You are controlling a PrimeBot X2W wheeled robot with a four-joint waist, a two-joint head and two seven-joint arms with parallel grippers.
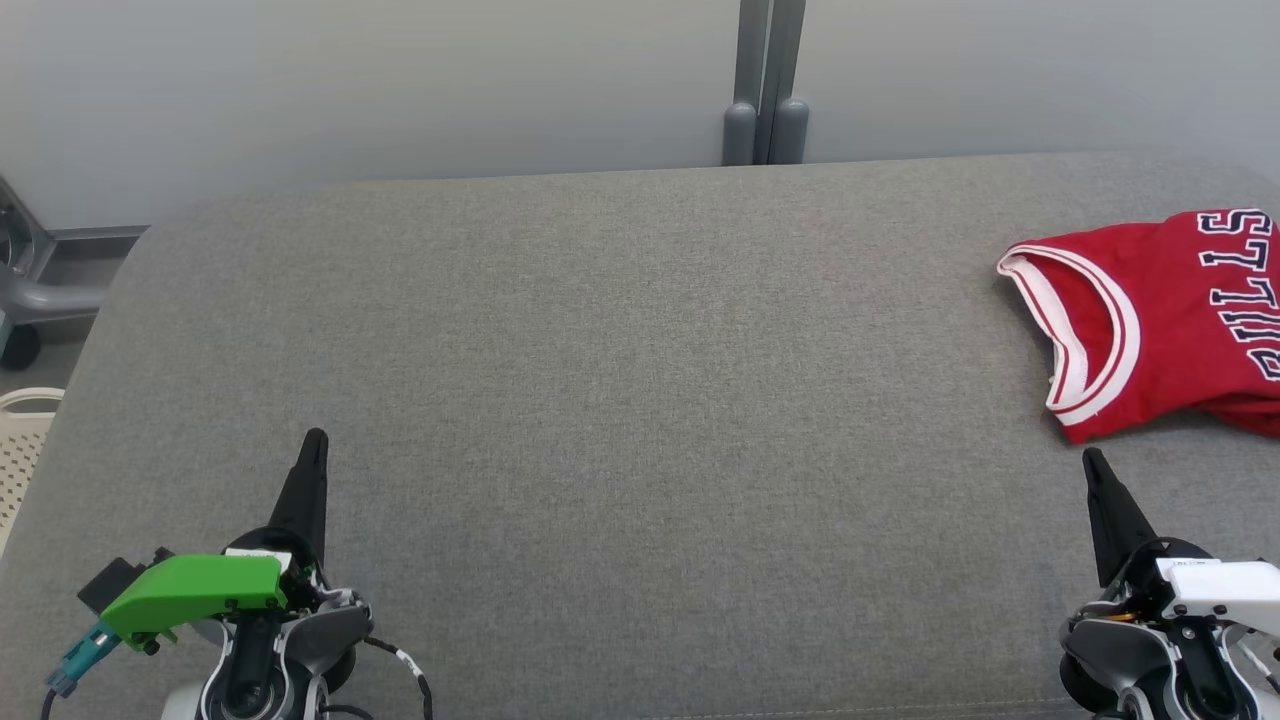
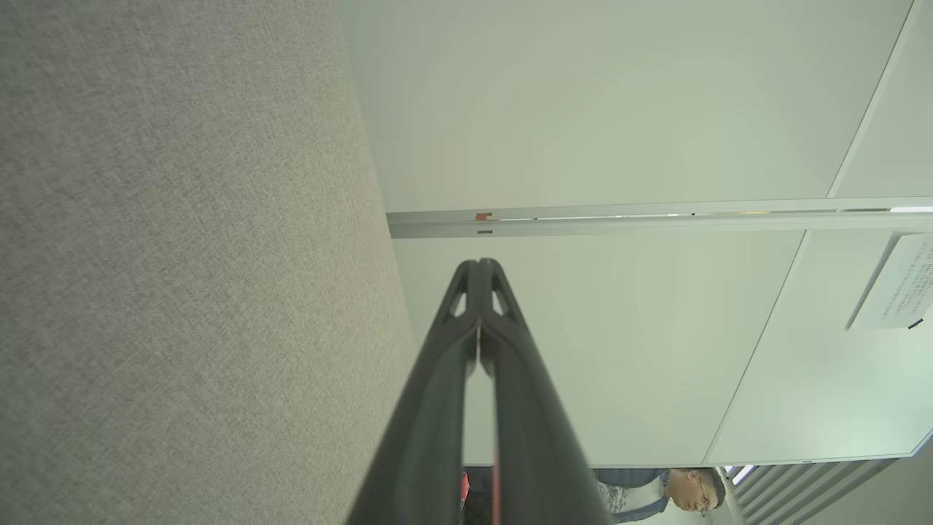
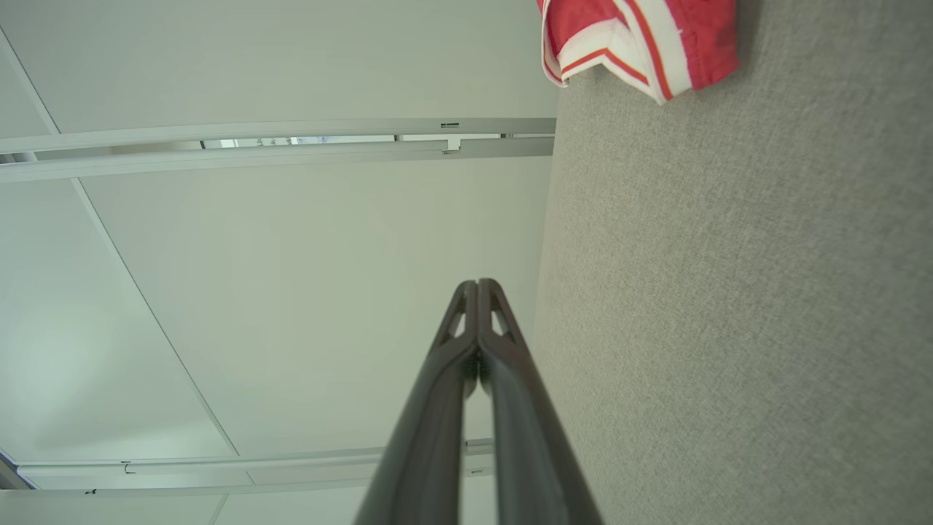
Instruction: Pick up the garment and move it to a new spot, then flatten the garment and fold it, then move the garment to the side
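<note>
Red jersey [image 1: 1150, 330] lies rumpled on right side of grey padded top [image 1: 600, 380], just beyond my right gripper [image 1: 1093, 458]. Left gripper [image 1: 315, 440] well apart. Both jaws closed, empty. I judge cloth light, soft, slippery; best pinch at white-trimmed edge.

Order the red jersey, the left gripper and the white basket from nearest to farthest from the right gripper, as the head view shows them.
1. The red jersey, just beyond the right gripper, far right.
2. The left gripper, across the grey surface, lower left.
3. The white basket, off the surface's left edge.
</note>
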